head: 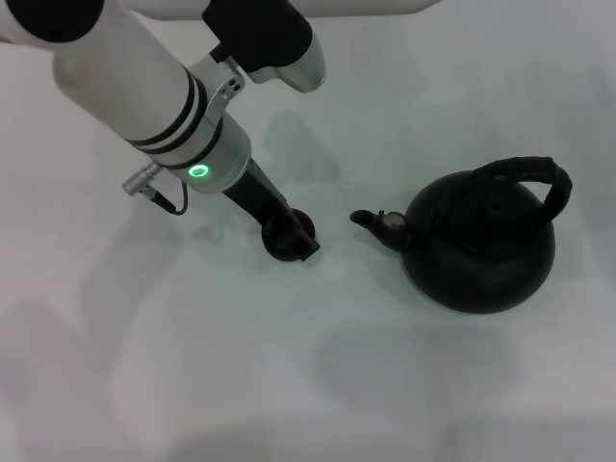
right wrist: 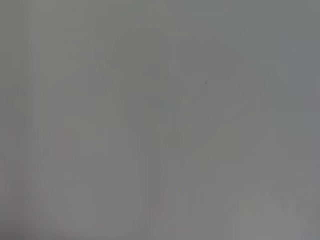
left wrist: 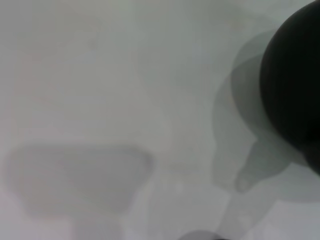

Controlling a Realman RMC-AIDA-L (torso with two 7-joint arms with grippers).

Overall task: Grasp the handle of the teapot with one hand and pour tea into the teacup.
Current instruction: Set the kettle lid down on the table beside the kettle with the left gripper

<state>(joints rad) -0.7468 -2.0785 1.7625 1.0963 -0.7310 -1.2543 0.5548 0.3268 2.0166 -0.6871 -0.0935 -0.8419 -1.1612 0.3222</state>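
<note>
In the head view the black teapot [head: 481,245] stands on the white table at the right, its short spout [head: 371,219] pointing left. Its thick arched handle [head: 531,173] rises over the top, free of any gripper. The tiny dark teacup [head: 291,237] sits left of the spout, a short gap away. My left gripper [head: 279,229] reaches down from the upper left and is at the teacup, partly covering it. In the left wrist view the teapot's round black body [left wrist: 295,80] fills the right edge. My right gripper is out of view.
The white table [head: 318,385] shows bare surface in front of the teapot and cup. My left arm [head: 144,87] crosses the upper left of the head view. The right wrist view shows only blank grey surface.
</note>
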